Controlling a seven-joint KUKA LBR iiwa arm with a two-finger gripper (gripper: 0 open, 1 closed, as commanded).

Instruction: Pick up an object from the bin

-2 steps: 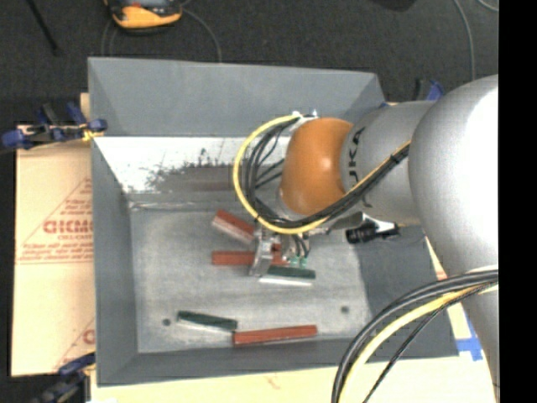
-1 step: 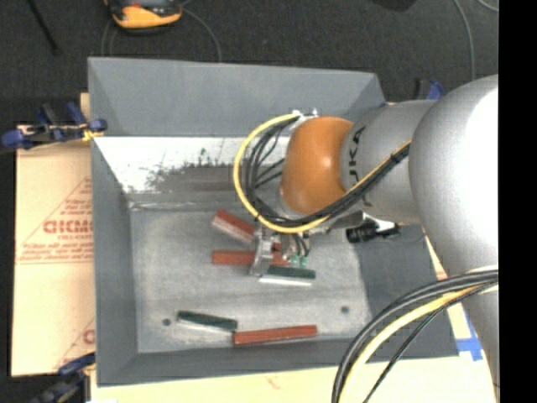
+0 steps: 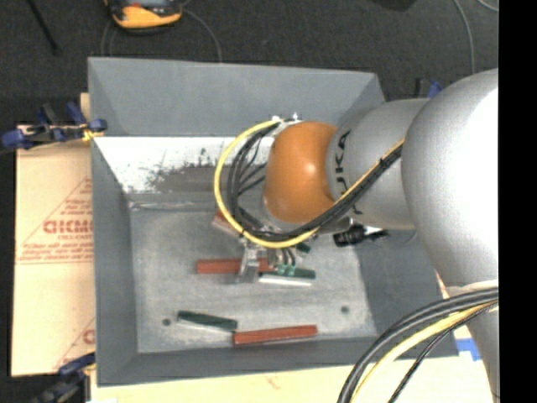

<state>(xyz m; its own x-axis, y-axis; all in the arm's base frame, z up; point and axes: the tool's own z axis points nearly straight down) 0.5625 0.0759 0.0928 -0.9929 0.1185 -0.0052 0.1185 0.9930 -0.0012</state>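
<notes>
Centre of frame: the gripper (image 3: 250, 267), below the orange wrist cover (image 3: 295, 173), sits at the right end of a red-brown bar (image 3: 216, 267) lying on the floor of the grey bin (image 3: 151, 250). Whether the gripper is open, closed or gripping cannot be told. A green-and-white object (image 3: 289, 273) lies just right of it, while a dark green stick (image 3: 205, 319) and a second red-brown bar (image 3: 275, 335) lie nearer the lower edge.
</notes>
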